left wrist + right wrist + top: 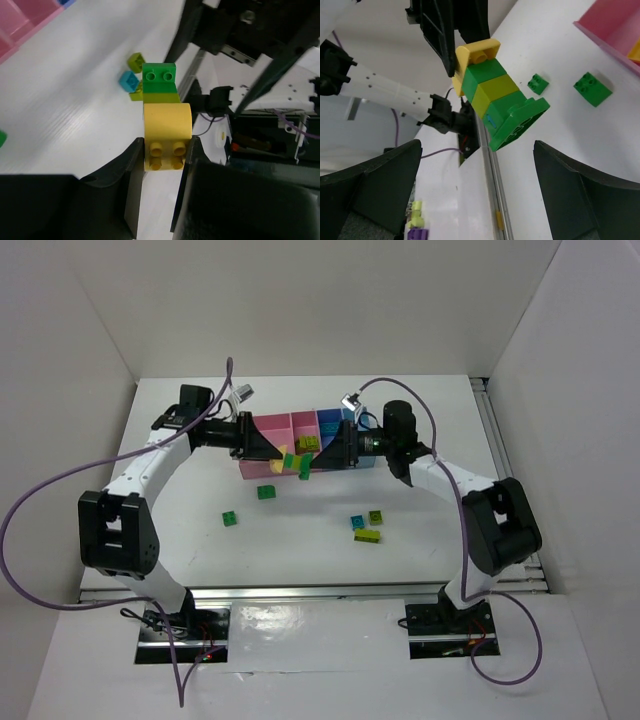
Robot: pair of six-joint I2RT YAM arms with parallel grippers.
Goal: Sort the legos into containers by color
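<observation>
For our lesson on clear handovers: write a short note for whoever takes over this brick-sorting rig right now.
Left gripper: shut on the stack, gripping its yellow end, held off the table by the bins.
Right gripper: open, empty, facing the stack's green end.
Table: two green bricks, a cyan brick and two lime bricks lie loose.
Done: one olive-lime brick seems to sit in a pink bin.
Left: pull the stack apart and bin every brick by colour.
</observation>
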